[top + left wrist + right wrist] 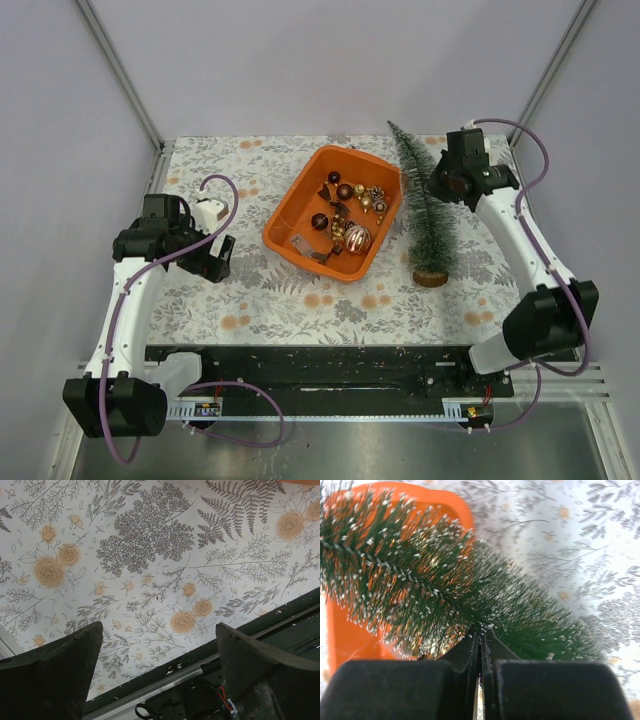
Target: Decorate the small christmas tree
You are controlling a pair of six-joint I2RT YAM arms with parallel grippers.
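The right arm stretches forward, elbow bent, its right gripper (481,630) pinched shut on bristles of the small christmas tree (425,205), just right of the orange tub (285,215). The left gripper (159,627) hovers wide open, empty, above the floral table (260,300).

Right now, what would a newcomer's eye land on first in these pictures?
The bright orange plastic tub sits mid-table, holding small gold and brown baubles. Right of it is the dark green frosted bottle-brush christmas tree, its bristles pinched in the shut right gripper. The left gripper hangs open over the floral tablecloth.
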